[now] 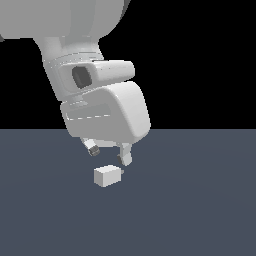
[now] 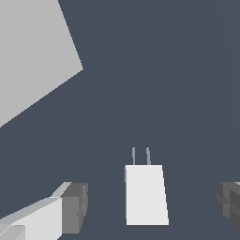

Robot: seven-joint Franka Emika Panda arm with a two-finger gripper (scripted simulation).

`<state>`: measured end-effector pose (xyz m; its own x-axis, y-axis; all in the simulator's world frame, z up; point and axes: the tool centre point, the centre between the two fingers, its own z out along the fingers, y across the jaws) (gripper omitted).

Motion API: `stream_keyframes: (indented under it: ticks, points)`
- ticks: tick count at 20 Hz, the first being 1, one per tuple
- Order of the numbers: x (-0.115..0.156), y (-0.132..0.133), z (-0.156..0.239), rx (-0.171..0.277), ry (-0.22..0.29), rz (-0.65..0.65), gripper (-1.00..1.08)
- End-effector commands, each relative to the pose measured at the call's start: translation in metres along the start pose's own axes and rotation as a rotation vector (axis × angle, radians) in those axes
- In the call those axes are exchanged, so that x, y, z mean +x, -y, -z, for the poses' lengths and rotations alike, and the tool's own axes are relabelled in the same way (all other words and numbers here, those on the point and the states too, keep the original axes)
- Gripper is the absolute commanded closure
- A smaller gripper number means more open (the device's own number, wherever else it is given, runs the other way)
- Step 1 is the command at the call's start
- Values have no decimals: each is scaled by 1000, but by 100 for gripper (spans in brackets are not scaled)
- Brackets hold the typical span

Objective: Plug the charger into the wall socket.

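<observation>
Charger (image 2: 146,193): white block, unmarked, lay on grey table (image 1: 200,210), two prongs pointing away toward wall socket (image 2: 33,51). Hand (image 1: 108,153): fingers spread wide, hovered just above charger, straddling it, untouched.

You see the wall socket (image 2: 33,56) cut off at the wrist view's edge, its holes hidden; one end effector finger (image 2: 229,206) is cropped too.
</observation>
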<state>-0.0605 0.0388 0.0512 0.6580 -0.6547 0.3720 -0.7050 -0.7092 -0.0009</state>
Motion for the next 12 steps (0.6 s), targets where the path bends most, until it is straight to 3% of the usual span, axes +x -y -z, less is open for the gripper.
stream_keyframes:
  ticks: [1,12]
  points:
    - [-4,-1,-9,-1,1,0,-92]
    - [-15,-1,-37,-2,1,-2,-92]
